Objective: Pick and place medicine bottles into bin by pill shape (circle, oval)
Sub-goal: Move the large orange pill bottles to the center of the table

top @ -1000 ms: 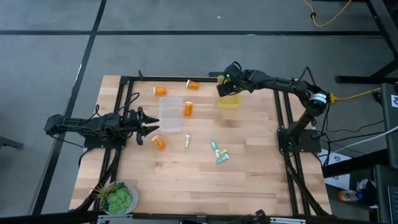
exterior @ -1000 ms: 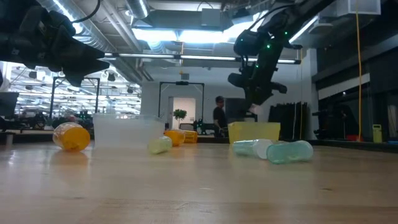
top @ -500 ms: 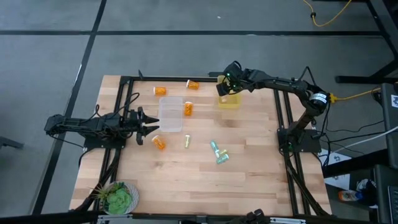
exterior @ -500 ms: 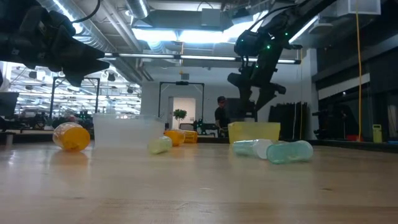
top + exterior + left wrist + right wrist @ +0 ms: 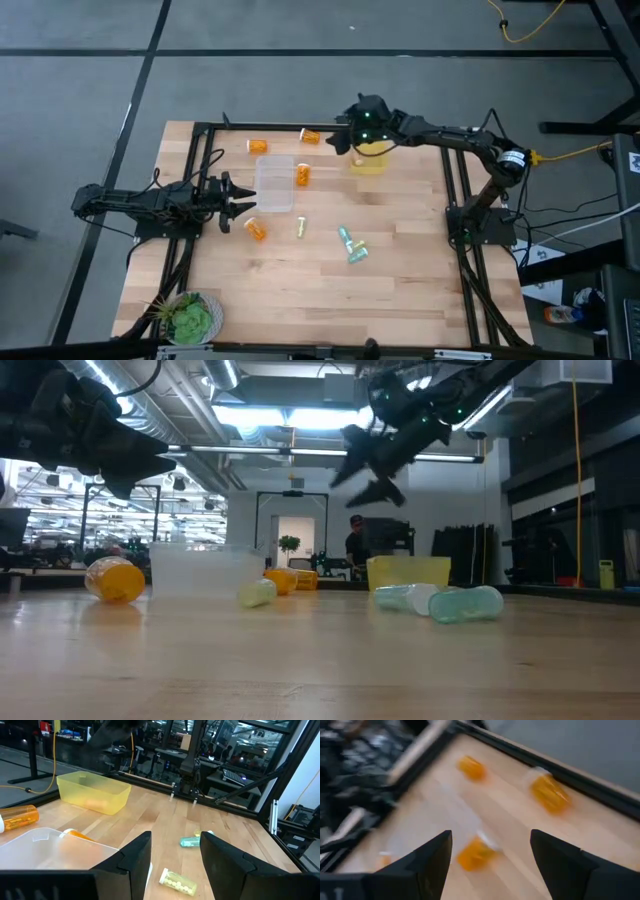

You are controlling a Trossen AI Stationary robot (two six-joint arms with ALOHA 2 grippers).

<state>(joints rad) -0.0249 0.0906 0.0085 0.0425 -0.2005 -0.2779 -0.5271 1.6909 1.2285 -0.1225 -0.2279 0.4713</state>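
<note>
My right gripper (image 5: 487, 857) has its fingers spread wide with nothing between them; through the gap I see only bare wood and blurred orange bottles beyond. It hangs above the far side of the table (image 5: 400, 260), just beside the yellow bin (image 5: 370, 160) and turned toward the far orange bottle (image 5: 310, 135), which I read as pulling away after a drop in that bin.

My left gripper (image 5: 172, 865) also stands open and empty, parked at the left edge next to the clear bin (image 5: 274, 184). I judge it is waiting there because that bin is its drop point.

The medicine bottles lie scattered on their sides. Another orange one (image 5: 257, 146) rests near the far rail, one (image 5: 302, 174) touches the clear bin's right wall, and one (image 5: 256, 229) lies just in front of that bin. A pale yellowish bottle (image 5: 299, 228) sits mid-table, and two teal-green ones (image 5: 351, 245) lie close together toward the right.

The two bins stand apart, presumably one for each pill shape. What the yellow bin holds I cannot tell.
</note>
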